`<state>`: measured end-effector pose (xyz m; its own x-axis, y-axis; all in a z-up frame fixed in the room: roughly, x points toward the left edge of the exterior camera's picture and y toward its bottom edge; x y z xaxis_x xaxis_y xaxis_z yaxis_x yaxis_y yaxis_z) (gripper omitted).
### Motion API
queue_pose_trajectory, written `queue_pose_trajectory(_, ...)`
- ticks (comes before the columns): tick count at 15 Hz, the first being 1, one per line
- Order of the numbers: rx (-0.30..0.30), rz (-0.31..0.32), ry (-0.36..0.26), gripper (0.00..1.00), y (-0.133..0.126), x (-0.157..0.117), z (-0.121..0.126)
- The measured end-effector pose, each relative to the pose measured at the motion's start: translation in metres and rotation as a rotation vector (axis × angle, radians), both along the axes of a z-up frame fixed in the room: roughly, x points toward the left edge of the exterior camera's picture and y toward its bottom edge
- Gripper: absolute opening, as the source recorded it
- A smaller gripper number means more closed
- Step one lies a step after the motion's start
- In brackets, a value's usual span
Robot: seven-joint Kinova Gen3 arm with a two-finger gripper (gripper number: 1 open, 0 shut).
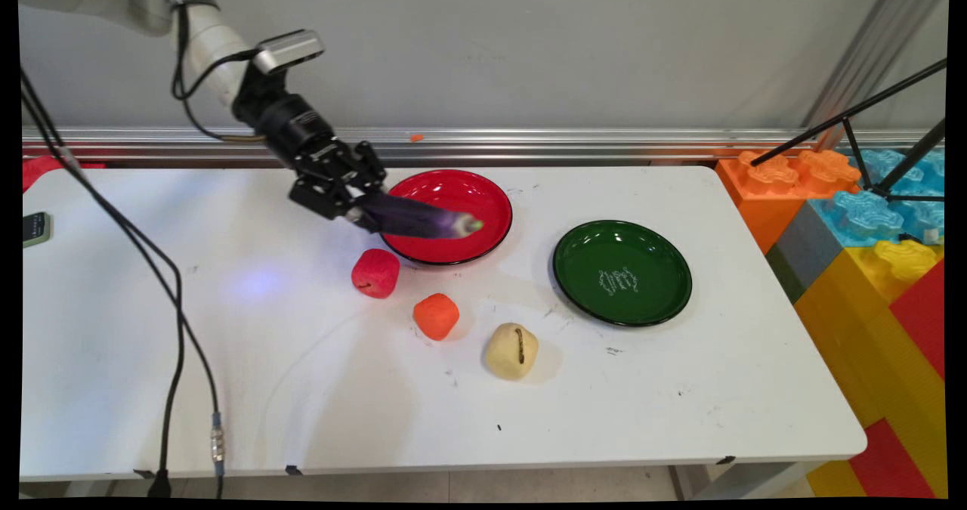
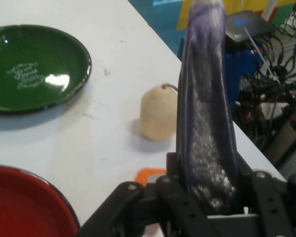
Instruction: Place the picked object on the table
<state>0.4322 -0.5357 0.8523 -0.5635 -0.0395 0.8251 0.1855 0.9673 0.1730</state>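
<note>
On the white table (image 1: 680,389), jaws clamp an eggplant (image 1: 423,219) over the red plate (image 1: 483,196).

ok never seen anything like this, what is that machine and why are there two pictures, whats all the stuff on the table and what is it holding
It is a white robot arm ending in a black two-finger gripper. One picture comes from a fixed camera above the white table; the other from a camera on the hand, looking along the gripper. The gripper is shut on a long purple toy eggplant, held above the shiny red plate. To the right lies a shiny green plate. In front lie a red toy fruit, an orange toy fruit and a pale yellow toy fruit.
</note>
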Motion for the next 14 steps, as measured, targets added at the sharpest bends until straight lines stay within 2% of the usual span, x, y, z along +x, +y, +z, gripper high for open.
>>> queue_pose_trajectory(7,0.030,-0.020,-0.046,0.00,0.026,0.043,-0.016)
queue_pose_trajectory(14,0.057,-0.041,-0.088,0.00,0.045,0.066,-0.038)
